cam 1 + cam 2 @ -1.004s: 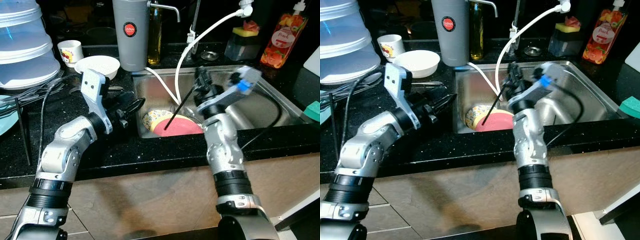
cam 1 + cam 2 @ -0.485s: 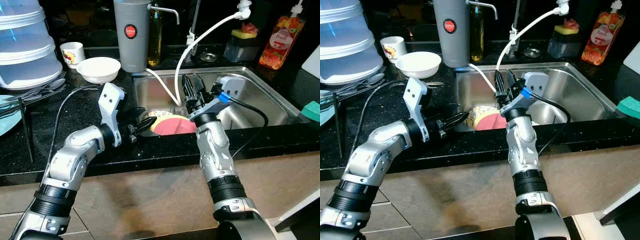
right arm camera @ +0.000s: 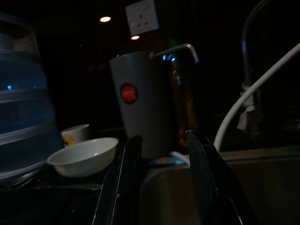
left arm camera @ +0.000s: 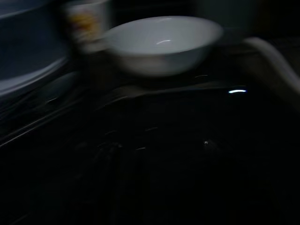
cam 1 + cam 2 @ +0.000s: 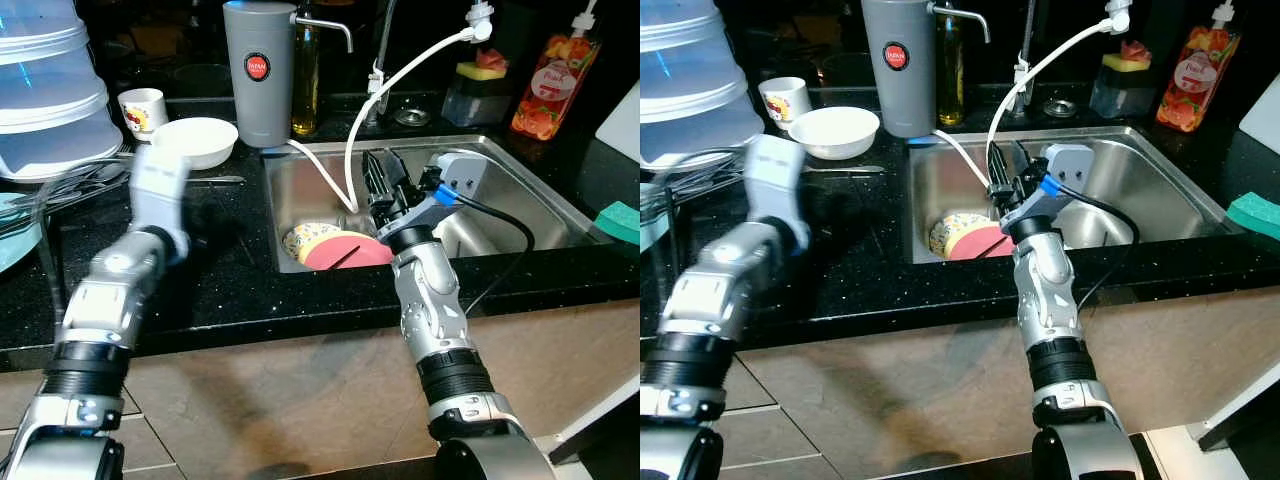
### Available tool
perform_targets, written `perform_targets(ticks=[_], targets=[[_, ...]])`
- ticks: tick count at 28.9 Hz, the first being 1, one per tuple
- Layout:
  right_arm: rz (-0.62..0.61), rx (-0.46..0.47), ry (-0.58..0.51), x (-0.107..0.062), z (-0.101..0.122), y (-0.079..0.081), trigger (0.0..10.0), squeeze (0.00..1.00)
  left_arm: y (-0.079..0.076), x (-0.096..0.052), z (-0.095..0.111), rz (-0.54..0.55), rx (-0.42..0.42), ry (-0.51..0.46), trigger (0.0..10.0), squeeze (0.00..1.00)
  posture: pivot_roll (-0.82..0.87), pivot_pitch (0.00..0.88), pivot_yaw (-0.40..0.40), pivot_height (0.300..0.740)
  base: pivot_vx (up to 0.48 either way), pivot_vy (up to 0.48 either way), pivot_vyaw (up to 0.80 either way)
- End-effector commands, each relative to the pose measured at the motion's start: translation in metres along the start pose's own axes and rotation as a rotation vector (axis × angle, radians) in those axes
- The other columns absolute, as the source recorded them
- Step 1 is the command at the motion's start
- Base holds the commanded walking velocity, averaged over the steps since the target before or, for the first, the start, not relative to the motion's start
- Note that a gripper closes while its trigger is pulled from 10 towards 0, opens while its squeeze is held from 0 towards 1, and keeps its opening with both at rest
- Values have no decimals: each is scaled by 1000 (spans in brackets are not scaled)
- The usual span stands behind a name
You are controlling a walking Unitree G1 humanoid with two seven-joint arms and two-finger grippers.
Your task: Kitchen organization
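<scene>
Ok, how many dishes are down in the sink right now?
2: a red plate at the sink's front left, and a yellow patterned dish partly under it. More may be hidden beneath.

The tall grey jug by the sink has a round red sticker on its front. The white word on it looks like "JAPAN" (the letters are very small). The orange bottle at the back has a fruit picture label, but its words are too tiny to read.
</scene>
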State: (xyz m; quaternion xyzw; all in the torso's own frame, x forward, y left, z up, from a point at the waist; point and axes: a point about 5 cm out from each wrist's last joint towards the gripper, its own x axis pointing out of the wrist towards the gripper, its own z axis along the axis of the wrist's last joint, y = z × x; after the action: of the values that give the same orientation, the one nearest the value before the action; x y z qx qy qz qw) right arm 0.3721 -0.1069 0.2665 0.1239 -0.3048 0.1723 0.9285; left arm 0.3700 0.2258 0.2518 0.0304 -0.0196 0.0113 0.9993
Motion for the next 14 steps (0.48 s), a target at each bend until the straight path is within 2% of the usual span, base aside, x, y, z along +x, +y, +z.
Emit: perform_targets(ticks=[1, 4, 5, 6, 7, 8, 9, 10, 14], targets=[[35, 17, 3, 3, 1, 6, 10000, 0, 14, -2, -5, 69, -17, 39, 10000, 1000, 51, 114, -18, 740, 0, 0, 0], [77, 32, 20, 3, 0, 14, 10000, 0, 30, -6, -9, 203, 46, 82, 10000, 1000, 52, 121, -20, 740, 0, 0, 0], [77, 32, 20, 3, 0, 14, 10000, 0, 30, -6, -9, 203, 46, 82, 10000, 1000, 52, 121, -20, 740, 0, 0, 0], [81, 36, 24, 3, -1, 15, 10000, 0, 33, -6, -11, 227, 58, 99, 10000, 839, 53, 122, -21, 740, 0, 0, 0], [83, 38, 26, 3, -1, 15, 10000, 0, 35, -7, -12, 243, 65, 111, 10000, 839, 53, 122, -21, 740, 0, 0, 0], [86, 41, 31, 2, -2, 16, 10000, 0, 36, -8, -14, 259, 70, 135, 10000, 149, 54, 125, -21, 740, 0, 0, 0], [86, 41, 31, 2, -2, 16, 10000, 0, 36, -8, -14, 259, 70, 135, 10000, 149, 54, 125, -21, 740, 0, 0, 0], [90, 44, 37, 2, -3, 17, 10000, 0, 36, -9, -16, 275, 79, 167, 10000, 16, 55, 126, -21, 740, 0, 0, 0], [95, 48, 42, 2, -3, 17, 10000, 0, 37, -12, -19, 310, 60, 213, 10000, 20, 57, 128, -22, 740, 0, 0, 0]])
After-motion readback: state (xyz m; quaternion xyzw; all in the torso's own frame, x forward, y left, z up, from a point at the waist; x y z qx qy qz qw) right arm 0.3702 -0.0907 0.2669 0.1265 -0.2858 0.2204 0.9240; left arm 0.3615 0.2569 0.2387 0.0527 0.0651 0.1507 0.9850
